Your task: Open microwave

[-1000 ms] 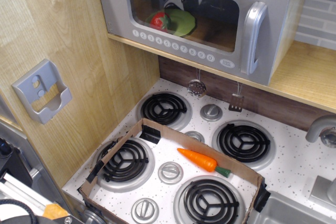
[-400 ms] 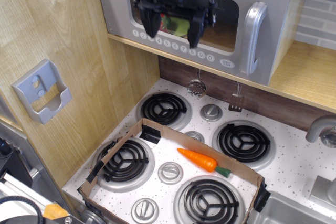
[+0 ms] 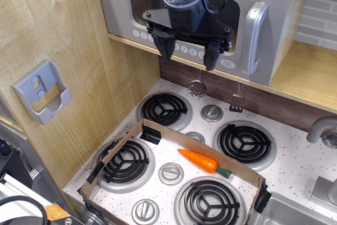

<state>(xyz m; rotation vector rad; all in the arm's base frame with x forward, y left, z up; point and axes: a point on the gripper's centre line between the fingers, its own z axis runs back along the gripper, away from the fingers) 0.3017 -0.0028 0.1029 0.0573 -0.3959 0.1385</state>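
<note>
The microwave (image 3: 121, 3) sits on a wooden shelf at the top of the view, its silver-grey door shut. Its curved grey handle (image 3: 254, 30) is at the door's right side. A row of round white buttons (image 3: 141, 35) runs along the bottom edge. My gripper (image 3: 188, 52) hangs in front of the door's lower middle, fingers pointing down and spread apart, holding nothing. It is left of the handle and apart from it. The arm hides most of the dark window.
A stove top (image 3: 210, 113) with several black burners lies below. A cardboard frame (image 3: 150, 130) sits on it with a toy carrot (image 3: 201, 161) inside. A grey wall holder (image 3: 43, 91) is on the left wooden panel. A sink (image 3: 295, 212) is at the lower right.
My gripper has come down from the top of the view and moved right, from over the window to the door's lower edge. The door has not moved.
</note>
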